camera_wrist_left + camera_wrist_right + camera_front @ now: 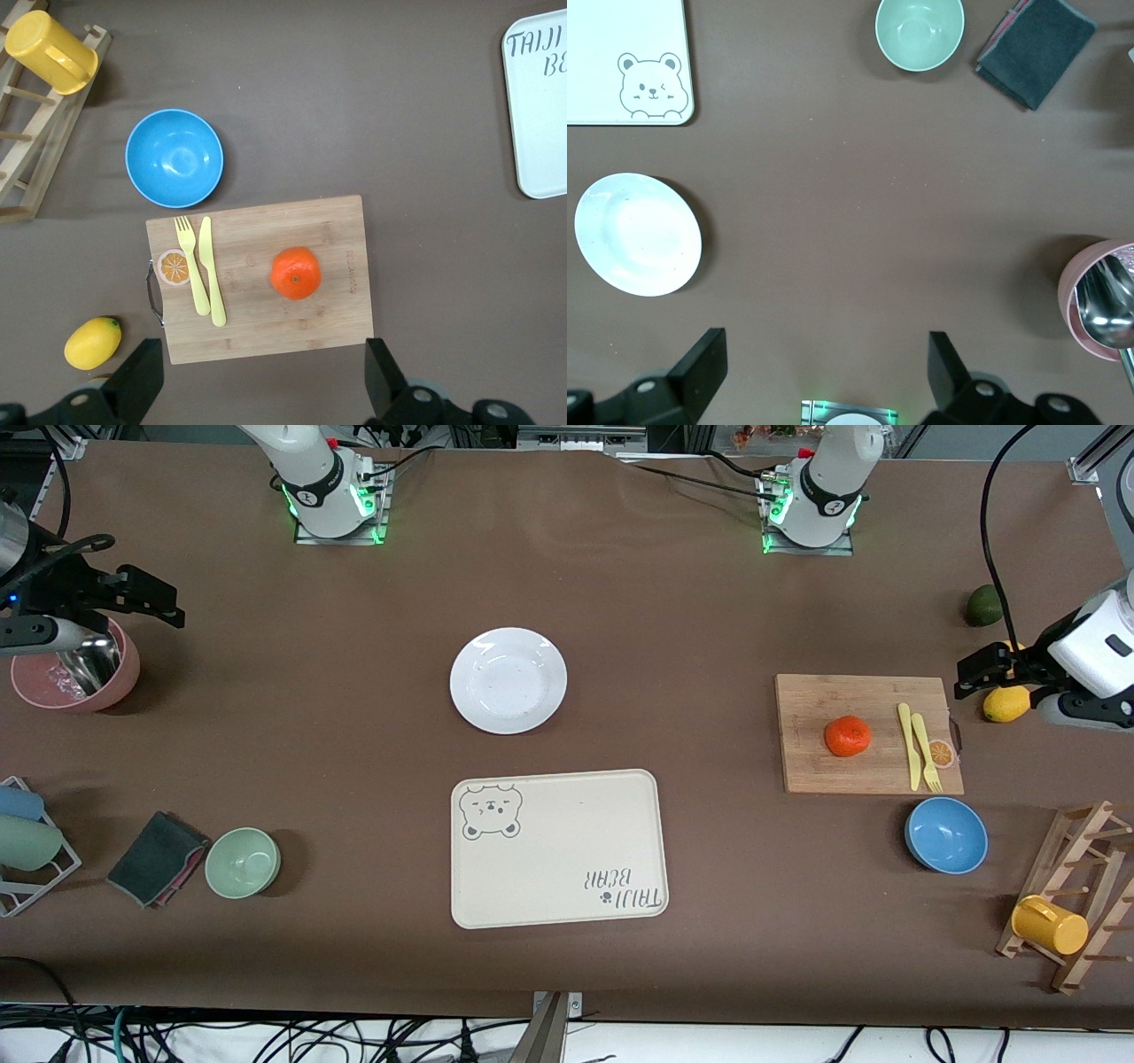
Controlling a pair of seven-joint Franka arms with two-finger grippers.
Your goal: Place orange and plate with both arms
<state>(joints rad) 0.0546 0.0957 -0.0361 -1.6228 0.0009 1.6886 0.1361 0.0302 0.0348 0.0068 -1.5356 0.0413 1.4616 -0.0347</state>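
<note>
Both grippers, left (257, 390) and right (824, 385), hang spread and empty, so the left should drop squarely over the orange (847, 736), three o'clock of the plate (508, 680).

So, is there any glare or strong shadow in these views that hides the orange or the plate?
Front view: the plate shows only a soft sheen and the orange casts a small shadow on the cutting board, hiding nothing. Left wrist view: the orange is evenly lit and sharp. Right wrist view: the plate is bright, yet its rim stays clear.
</note>
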